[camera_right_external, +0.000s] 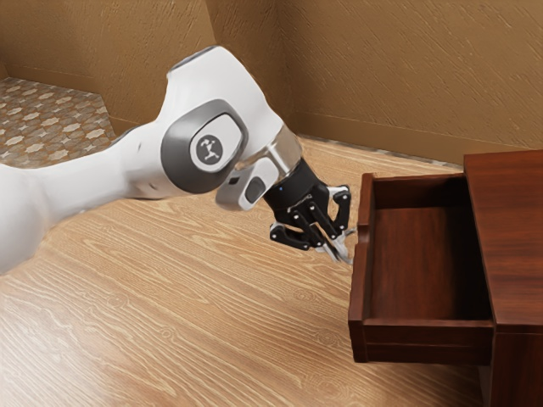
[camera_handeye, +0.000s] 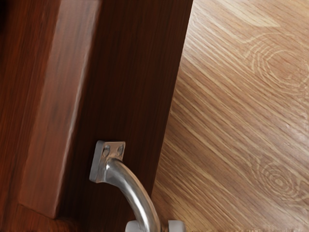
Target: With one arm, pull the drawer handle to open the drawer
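Gripper (camera_right_external: pixel 333 244) at the drawer front, seen from the arm's side, clenched on the handle (camera_handeye: pixel 126 181): in the wrist view two pale pads (camera_handeye: pixel 176 225) sit against the curved metal bar from opposite sides, near the middle of its arc. From the pads the bar sweeps up to a small mounting plate (camera_handeye: pixel 109 153) with two screws, fixed flat to the dark drawer front (camera_handeye: pixel 130 72). The handle's long axis runs along the width of that front, crosswise to the direction of travel, so the fingers straddle it squarely. The drawer (camera_right_external: pixel 358 280) lies directly toward the exterior view's right of the gripper, with the front panel just beyond the fingertips. Behind it the box stands well out of the cabinet (camera_right_external: pixel 509 220), its inside open to view and holding nothing visible. The single arm (camera_right_external: pixel 204 148) reaches in from the exterior view's left, low over the pale wooden surface (camera_right_external: pixel 170 305), the wrist angled down toward the handle. Judged from this layout, any further opening calls for a straight pull toward the exterior view's left, away from the cabinet and square to the bar; a sideways drift would risk the pads sliding along the curve. The task appears largely accomplished, though whether the drawer has reached full travel cannot be told
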Action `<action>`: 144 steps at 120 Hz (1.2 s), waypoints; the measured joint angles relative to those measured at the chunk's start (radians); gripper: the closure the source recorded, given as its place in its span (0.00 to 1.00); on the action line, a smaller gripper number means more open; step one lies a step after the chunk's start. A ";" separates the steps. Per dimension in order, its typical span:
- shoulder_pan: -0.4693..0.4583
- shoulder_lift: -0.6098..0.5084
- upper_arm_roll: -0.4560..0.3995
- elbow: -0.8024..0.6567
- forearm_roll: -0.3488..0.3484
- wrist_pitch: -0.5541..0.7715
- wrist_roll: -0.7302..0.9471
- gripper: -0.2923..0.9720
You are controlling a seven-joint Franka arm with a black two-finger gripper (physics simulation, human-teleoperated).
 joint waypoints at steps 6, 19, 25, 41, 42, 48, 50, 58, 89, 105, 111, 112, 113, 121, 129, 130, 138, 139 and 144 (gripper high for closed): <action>0.011 -0.023 0.007 -0.025 -0.009 0.000 0.001 0.82; 0.023 -0.062 0.027 -0.068 -0.024 0.000 0.005 0.82; 0.028 -0.074 0.033 -0.080 -0.030 -0.001 0.006 0.82; 0.030 -0.081 0.036 -0.086 -0.038 -0.001 0.009 0.82; 0.030 -0.082 0.036 -0.086 -0.038 -0.001 0.009 0.82; 0.030 -0.082 0.036 -0.086 -0.040 -0.001 0.010 0.82; 0.030 -0.082 0.037 -0.085 -0.040 -0.001 0.011 0.82; 0.030 -0.083 0.036 -0.085 -0.040 -0.001 0.012 0.80; 0.009 -0.105 0.044 -0.087 -0.035 -0.007 0.012 0.70; -0.020 -0.144 0.076 -0.095 -0.034 -0.012 0.011 0.67; -0.032 -0.168 0.094 -0.097 -0.032 -0.018 0.011 0.67; -0.033 -0.172 0.097 -0.097 -0.032 -0.020 0.010 0.67; -0.035 -0.177 0.102 -0.097 -0.031 -0.022 0.010 0.67; -0.032 -0.218 0.139 -0.093 -0.026 -0.041 0.006 0.66; -0.008 -0.239 0.167 -0.074 -0.014 -0.064 0.000 0.64; -0.006 -0.239 0.169 -0.067 -0.007 -0.068 -0.002 0.64; -0.005 -0.226 0.174 0.016 0.070 -0.110 -0.034 0.58; -0.006 -0.224 0.174 0.025 0.080 -0.116 -0.039 0.57; -0.008 -0.213 0.178 0.062 0.120 -0.146 -0.064 0.52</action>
